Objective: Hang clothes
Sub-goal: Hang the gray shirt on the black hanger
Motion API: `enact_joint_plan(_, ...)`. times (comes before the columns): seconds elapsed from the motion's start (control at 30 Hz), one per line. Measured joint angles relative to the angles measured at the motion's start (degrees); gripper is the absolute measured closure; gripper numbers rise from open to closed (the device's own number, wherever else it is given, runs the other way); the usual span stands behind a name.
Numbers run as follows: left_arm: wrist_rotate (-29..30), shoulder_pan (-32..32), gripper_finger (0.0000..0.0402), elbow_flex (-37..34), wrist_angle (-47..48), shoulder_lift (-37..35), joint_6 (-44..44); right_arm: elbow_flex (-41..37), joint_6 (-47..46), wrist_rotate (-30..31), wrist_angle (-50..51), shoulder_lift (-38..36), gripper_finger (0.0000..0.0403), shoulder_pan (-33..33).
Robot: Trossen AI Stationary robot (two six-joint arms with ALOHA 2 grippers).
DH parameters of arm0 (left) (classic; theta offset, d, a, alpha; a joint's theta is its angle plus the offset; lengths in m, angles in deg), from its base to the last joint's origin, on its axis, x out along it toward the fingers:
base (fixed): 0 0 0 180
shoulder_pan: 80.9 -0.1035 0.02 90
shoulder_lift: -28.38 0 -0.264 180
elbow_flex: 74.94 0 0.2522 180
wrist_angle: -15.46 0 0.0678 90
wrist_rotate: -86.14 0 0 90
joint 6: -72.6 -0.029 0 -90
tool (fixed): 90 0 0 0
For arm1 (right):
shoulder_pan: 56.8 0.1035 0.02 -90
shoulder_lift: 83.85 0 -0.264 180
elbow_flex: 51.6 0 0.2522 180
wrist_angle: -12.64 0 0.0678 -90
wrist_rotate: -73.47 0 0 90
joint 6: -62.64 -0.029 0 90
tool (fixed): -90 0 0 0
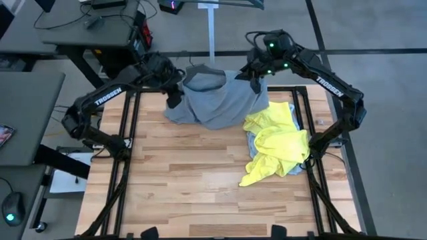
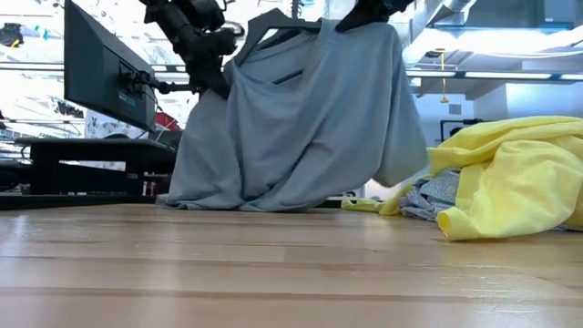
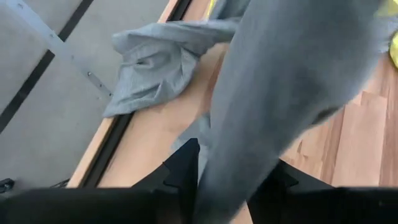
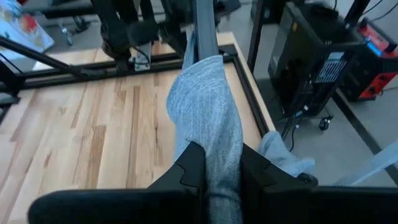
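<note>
Grey T-shirt (image 1: 215, 100) held up at the table's (image 1: 200, 180) far edge, stretched between both arms, its hem dragging on the wood. A black hanger (image 2: 273, 23) sits in the neck opening, hook up.

Left gripper (image 1: 175, 90) on the shirt's left side; fabric runs between its fingers (image 3: 186, 171), not yet clamped on the grey cloth. Right gripper (image 1: 255, 77) at the shirt's right shoulder, fingers (image 4: 193, 168) pinched tight on a fold of the same shirt, lifting it.

Neon-yellow T-shirt (image 1: 277, 143) lies crumpled on the table's right side, just beside the grey one's hem. Pale blue shirt (image 1: 252, 141) mostly buried under the yellow one, only edges showing. Desk with monitor (image 2: 105, 73) beyond the table, left.
</note>
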Motion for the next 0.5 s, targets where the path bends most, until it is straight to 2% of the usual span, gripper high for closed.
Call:
enact_joint_plan(0.2, -2.2, 0.6, 0.0332, -4.2, -1.6, 0.0, 2.4, -0.2, -0.5, -0.3, 0.6, -0.6, 0.0371, -0.4)
enact_joint_plan(0.5, -1.2, 1.1, 0.0332, -1.4, -4.1, -6.0, 4.7, 0.3, 0.0, -0.5, -1.2, -1.4, 0.0371, 0.0)
